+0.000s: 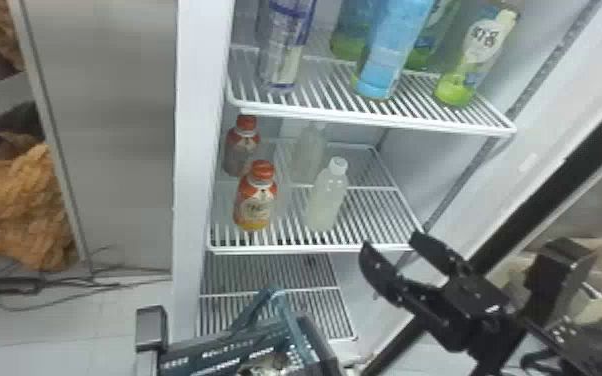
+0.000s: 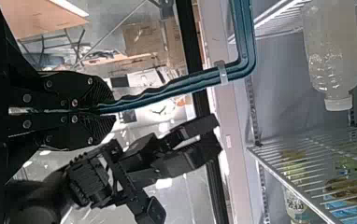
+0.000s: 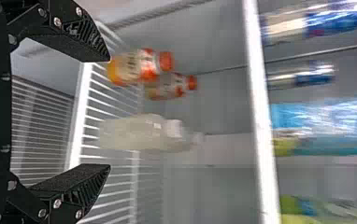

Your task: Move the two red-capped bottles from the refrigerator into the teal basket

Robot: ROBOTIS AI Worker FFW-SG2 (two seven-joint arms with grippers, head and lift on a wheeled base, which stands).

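Two red-capped bottles stand upright on the fridge's middle shelf at its left side, the front bottle [image 1: 256,200] and the rear bottle [image 1: 241,149]. The right wrist view also has the front bottle [image 3: 132,68] and rear bottle [image 3: 168,87]. My right gripper [image 1: 392,242], right of the shelf's front edge, is open and holds nothing; its fingers frame the shelf front in its wrist view, as gripper [image 3: 109,113]. My left gripper [image 1: 151,327] is low at the bottom; in its wrist view the gripper [image 2: 104,110] is shut on the teal handle [image 2: 167,88] of the basket [image 1: 287,312].
Two white-capped pale bottles stand right of the red-capped ones, the nearer pale bottle [image 1: 326,200] close to the front. The upper shelf [image 1: 375,122] holds several taller bottles. A lower rack [image 1: 335,300] lies behind the basket handle. The fridge's side wall [image 1: 192,150] rises on the left.
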